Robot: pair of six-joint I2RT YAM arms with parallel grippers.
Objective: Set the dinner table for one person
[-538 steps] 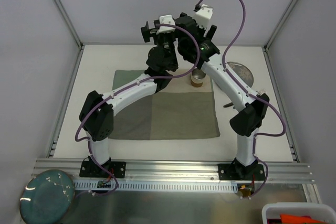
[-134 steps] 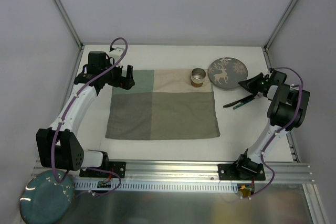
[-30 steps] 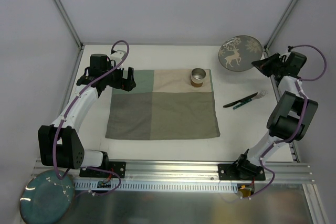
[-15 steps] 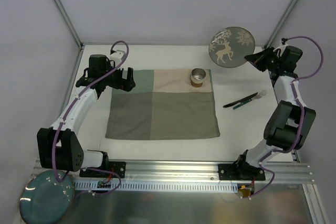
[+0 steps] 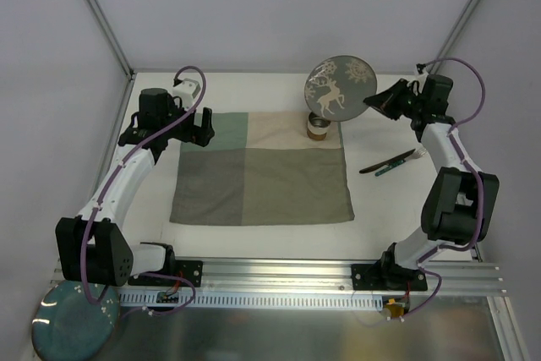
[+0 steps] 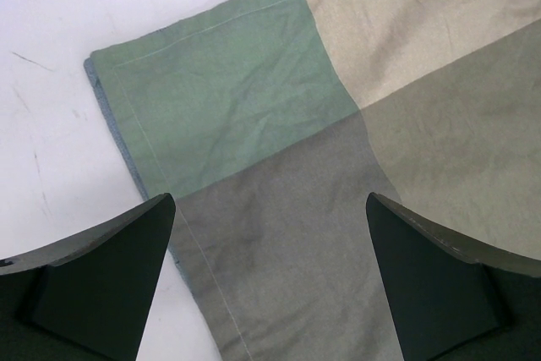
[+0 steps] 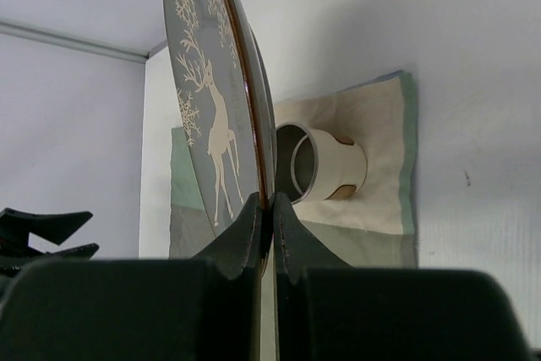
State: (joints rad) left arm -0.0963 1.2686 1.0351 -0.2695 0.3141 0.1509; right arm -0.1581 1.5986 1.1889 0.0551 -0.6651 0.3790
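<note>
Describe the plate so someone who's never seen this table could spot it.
Start at the patchwork cloth mat on the white table. Above its far right corner, the right gripper holds a round grey plate aloft; only it bears a cream deer.

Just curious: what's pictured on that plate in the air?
A cream reindeer with snowflakes on the grey plate, clearest in the top view.

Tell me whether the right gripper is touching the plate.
Touching. The right wrist view shows the right gripper pinching the plate by its rim, with no gap on either side.
</note>
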